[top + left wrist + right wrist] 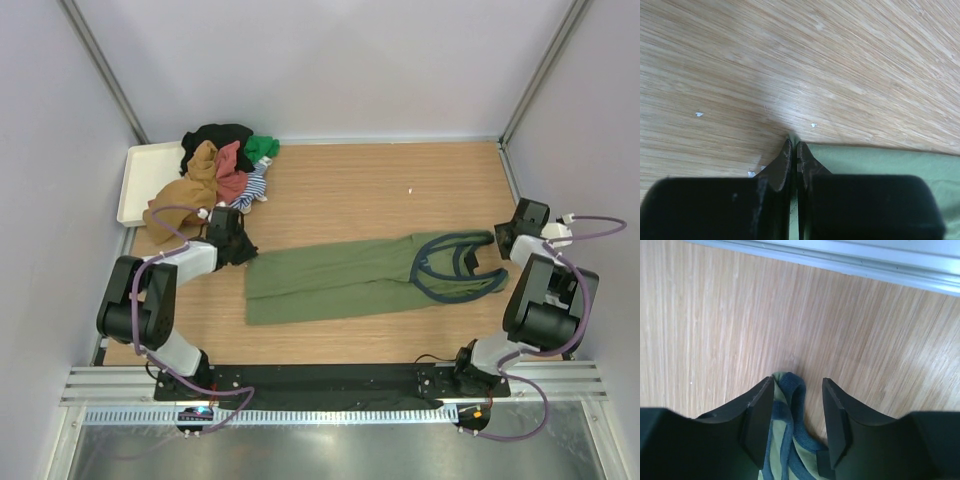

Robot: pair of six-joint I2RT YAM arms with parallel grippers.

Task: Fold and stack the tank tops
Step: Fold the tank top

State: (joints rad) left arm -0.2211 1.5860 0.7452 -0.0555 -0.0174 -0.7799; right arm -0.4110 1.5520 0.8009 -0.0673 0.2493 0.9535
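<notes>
Olive green cloth tank top with navy trim (330,280): left gripper (793,145) clamps hem (865,160), right gripper (797,382) open-jawed around strap (791,390); lift clear without dragging.

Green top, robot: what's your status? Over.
Left gripper shut on green top corner. Right gripper open around its strap. Nothing in the way.

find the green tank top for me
Top view: the green tank top lies stretched across the table's middle, left gripper at its hem corner, right gripper over its straps.
</notes>
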